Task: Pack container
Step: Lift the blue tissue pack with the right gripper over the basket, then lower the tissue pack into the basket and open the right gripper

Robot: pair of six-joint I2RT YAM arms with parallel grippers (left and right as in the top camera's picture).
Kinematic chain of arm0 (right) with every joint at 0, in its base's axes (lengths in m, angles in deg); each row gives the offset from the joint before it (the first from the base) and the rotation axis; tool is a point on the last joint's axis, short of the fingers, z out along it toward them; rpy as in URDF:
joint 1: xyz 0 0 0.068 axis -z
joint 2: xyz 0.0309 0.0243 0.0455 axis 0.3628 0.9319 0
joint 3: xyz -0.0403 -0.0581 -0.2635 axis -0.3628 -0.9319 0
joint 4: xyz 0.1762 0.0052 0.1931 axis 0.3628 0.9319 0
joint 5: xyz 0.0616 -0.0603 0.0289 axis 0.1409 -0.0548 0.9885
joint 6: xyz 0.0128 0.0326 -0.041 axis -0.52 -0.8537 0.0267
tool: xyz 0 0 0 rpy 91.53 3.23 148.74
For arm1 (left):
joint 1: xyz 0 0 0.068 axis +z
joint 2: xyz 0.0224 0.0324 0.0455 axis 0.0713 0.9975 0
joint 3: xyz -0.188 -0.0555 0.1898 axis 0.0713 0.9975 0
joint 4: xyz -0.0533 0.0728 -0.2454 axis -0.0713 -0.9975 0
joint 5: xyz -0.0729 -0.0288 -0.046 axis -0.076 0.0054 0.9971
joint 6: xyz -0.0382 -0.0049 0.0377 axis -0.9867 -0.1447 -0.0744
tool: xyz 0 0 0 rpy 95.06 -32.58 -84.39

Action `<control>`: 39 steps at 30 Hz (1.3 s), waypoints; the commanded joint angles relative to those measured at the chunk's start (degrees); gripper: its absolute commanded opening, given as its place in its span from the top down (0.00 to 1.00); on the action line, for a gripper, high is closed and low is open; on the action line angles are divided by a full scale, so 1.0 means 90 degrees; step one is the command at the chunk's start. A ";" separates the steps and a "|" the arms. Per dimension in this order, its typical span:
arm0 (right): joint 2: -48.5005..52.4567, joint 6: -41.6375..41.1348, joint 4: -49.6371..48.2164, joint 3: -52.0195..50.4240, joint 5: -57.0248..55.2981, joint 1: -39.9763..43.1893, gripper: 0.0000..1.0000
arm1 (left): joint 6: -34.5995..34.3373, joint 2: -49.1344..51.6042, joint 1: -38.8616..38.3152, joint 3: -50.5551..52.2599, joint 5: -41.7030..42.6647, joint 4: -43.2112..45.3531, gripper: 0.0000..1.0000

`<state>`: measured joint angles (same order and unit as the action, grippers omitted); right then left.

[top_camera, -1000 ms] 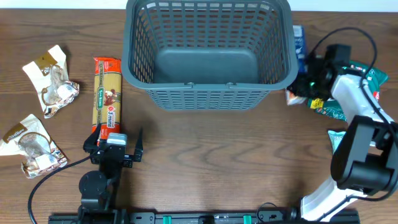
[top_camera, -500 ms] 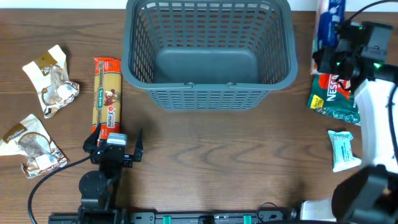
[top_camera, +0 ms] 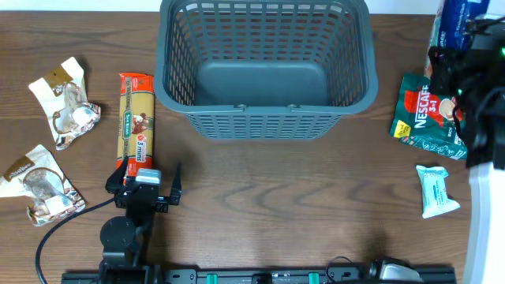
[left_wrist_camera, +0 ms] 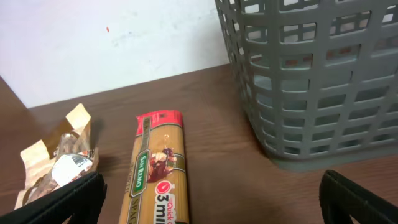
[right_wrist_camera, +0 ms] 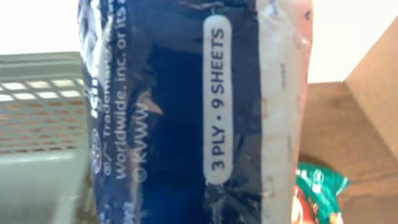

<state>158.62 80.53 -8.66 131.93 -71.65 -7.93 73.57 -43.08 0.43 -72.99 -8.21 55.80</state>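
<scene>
The container [top_camera: 264, 120] is a large dark grey lattice basket at the table's far middle, with nothing in it; it also shows in the left wrist view [left_wrist_camera: 317, 74] and the right wrist view [right_wrist_camera: 37, 124]. My right gripper [top_camera: 455, 46] is raised to the right of the basket and shut on a dark blue tissue packet [top_camera: 456, 20]. That packet [right_wrist_camera: 186, 112] fills the right wrist view and hides the fingers. My left gripper [top_camera: 146, 172] rests open near the front left, its fingers [left_wrist_camera: 68, 199] either side of the near end of a spaghetti packet [top_camera: 136, 118].
Two crumpled snack packets [top_camera: 67, 102] [top_camera: 35, 185] lie at the far left. A green and red Nescafe packet [top_camera: 430, 114] and a white tissue pack [top_camera: 436, 189] lie on the right. The left arm's cable trails at the front left.
My right gripper has lifted the blue packet from beside the basket's right wall, up and to the right, uncovering the Nescafe packet. The left arm has not moved.
</scene>
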 commanded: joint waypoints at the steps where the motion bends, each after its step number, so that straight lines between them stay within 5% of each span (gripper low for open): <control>1: -0.0457 0.0386 -0.0068 0.0209 0.0556 -0.0107 0.99 | 0.0078 -0.0044 -0.0032 0.0170 0.0085 -0.0097 0.01; 10: -0.0529 0.0619 0.0192 0.0209 0.2331 -0.0532 0.99 | 0.0078 -0.0044 -0.0032 0.0170 0.0085 -0.0097 0.01; 26: 0.0129 0.1287 0.0444 0.0323 0.2310 -0.2720 0.99 | 0.0078 -0.0044 -0.0032 0.0170 0.0085 -0.0097 0.01; 39: 0.1001 0.2560 0.1569 0.1022 0.2283 -0.2980 0.99 | 0.0078 -0.0044 -0.0032 0.0170 0.0085 -0.0097 0.01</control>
<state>166.79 99.70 5.44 138.97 -51.98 -34.38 73.59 -43.08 0.43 -72.99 -8.21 55.80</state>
